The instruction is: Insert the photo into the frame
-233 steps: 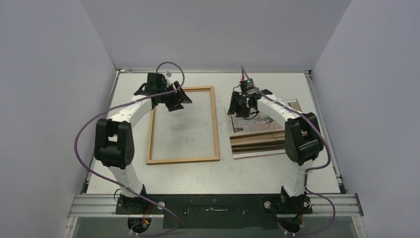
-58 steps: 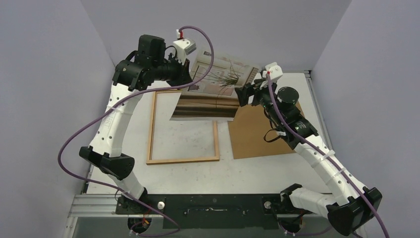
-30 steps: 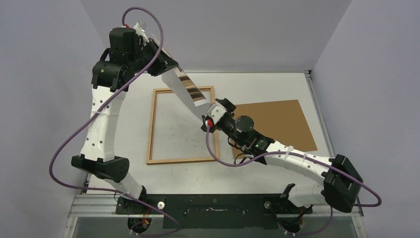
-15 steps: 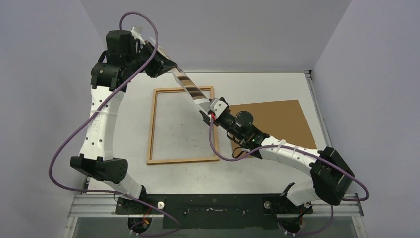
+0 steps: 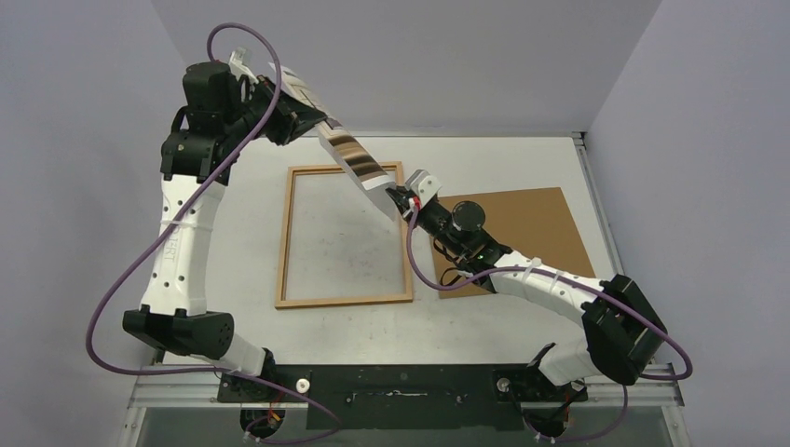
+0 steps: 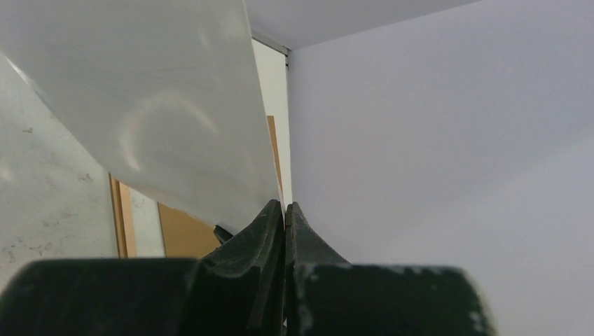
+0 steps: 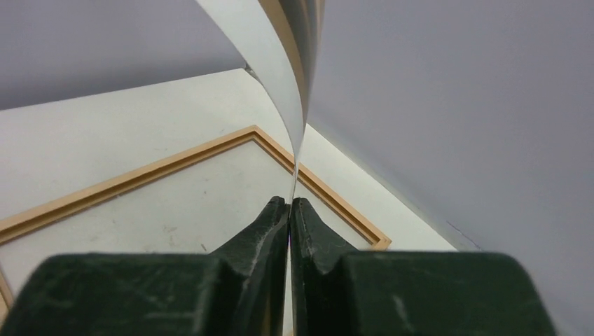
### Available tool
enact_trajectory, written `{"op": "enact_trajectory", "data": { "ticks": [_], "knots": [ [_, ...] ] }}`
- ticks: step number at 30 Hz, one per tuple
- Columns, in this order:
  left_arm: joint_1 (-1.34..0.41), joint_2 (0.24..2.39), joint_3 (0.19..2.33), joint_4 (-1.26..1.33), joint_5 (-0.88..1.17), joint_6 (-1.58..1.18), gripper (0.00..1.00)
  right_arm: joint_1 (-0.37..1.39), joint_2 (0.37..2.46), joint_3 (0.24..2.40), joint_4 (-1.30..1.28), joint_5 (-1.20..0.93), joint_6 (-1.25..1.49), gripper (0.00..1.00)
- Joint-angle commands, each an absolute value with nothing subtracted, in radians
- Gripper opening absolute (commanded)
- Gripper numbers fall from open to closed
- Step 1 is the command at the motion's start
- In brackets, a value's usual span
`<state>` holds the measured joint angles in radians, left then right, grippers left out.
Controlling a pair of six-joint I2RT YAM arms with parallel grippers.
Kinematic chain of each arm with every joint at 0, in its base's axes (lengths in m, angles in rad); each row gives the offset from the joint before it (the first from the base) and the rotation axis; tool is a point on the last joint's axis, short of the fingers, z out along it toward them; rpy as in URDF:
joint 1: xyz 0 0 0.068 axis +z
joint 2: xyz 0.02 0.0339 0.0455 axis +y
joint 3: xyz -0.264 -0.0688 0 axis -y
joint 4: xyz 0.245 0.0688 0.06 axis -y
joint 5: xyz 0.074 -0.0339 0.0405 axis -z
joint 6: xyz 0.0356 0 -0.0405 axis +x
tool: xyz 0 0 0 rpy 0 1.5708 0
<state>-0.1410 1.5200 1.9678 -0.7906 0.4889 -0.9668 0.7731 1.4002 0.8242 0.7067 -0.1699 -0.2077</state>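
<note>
Left gripper (image 5: 315,124) and right gripper (image 5: 401,196) both clamp the photo (image 5: 352,160), twisted above the 1 o'clock corner of the frame (image 5: 285,233) | best: untwist, level, lower squarely inside the rails.

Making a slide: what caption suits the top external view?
Left claw and right claw hold the photo aloft over the frame, beside the backing panel.

Glossy paper photo (image 6: 140,105), smooth wooden frame (image 5: 286,233), matt fibreboard panel (image 5: 540,219).
</note>
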Motion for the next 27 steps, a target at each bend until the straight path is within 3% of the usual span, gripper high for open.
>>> {"op": "enact_trajectory", "data": {
  "ticks": [1, 4, 6, 9, 14, 21, 23, 27],
  "knots": [
    [-0.127, 1.474, 1.948, -0.677, 0.526, -1.008, 0.0, 0.772, 1.379, 0.885, 0.767, -0.221, -0.174, 0.12],
    [-0.119, 1.468, 1.934, -0.665, 0.546, -1.043, 0.0, 0.77, 1.39, 0.885, 0.793, -0.214, -0.17, 0.35],
    [-0.116, 1.464, 1.921, -0.644, 0.558, -1.071, 0.0, 0.769, 1.411, 0.907, 0.818, -0.21, -0.162, 0.39],
    [-0.108, 1.46, 1.902, -0.62, 0.569, -1.102, 0.0, 0.767, 1.446, 0.94, 0.835, -0.213, -0.158, 0.33],
    [-0.086, 1.437, 1.861, -0.599, 0.566, -1.131, 0.0, 0.752, 1.437, 0.925, 0.827, -0.224, -0.146, 0.14],
    [-0.078, 1.42, 1.833, -0.573, 0.552, -1.142, 0.0, 0.726, 1.403, 0.917, 0.794, -0.244, -0.104, 0.0],
    [-0.078, 1.417, 1.83, -0.571, 0.541, -1.124, 0.14, 0.715, 1.392, 0.939, 0.753, -0.259, -0.074, 0.0],
    [-0.078, 1.393, 1.82, -0.591, 0.477, -1.061, 0.55, 0.703, 1.357, 0.992, 0.641, -0.287, -0.034, 0.0]
  ]
}}
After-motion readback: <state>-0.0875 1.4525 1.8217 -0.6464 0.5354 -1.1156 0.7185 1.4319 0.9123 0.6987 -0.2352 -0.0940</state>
